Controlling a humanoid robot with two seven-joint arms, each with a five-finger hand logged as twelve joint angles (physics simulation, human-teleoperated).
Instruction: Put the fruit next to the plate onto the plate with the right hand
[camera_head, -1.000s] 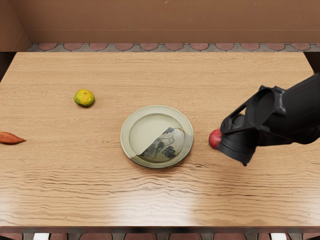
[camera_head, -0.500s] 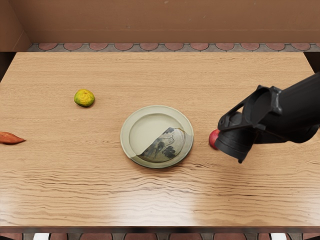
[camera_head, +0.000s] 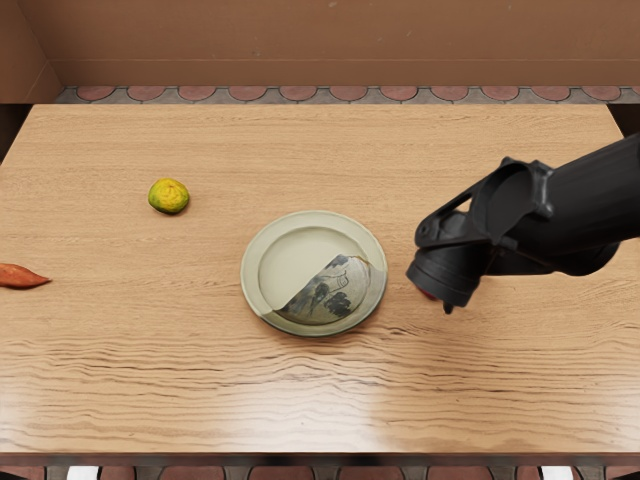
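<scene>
At the left edge of the light wooden table (camera_head: 320, 400) lies a long orange-red vegetable (camera_head: 20, 276), partly cut by the picture border, with its pointed end towards the middle of the table. Further right, nearer the far edge, sits a small round yellow-green citrus fruit (camera_head: 168, 195).

Around the middle of the table stands a round pale green ceramic plate (camera_head: 250, 262). Its inner surface shows only bare glaze and a dark painted pattern on the part towards the near right.

Just beside the plate's right rim is the small red fruit (camera_head: 428, 294). Only a thin red sliver of it is visible, so I cannot tell its shape, its long axis or which way it points. I also cannot tell whether it rests on the table.

The black right robot hand (camera_head: 447, 272) covers the fruit from above, its arm coming in from the right edge. Its fingers are hidden, so I cannot tell whether it is open or grasps the fruit.
</scene>
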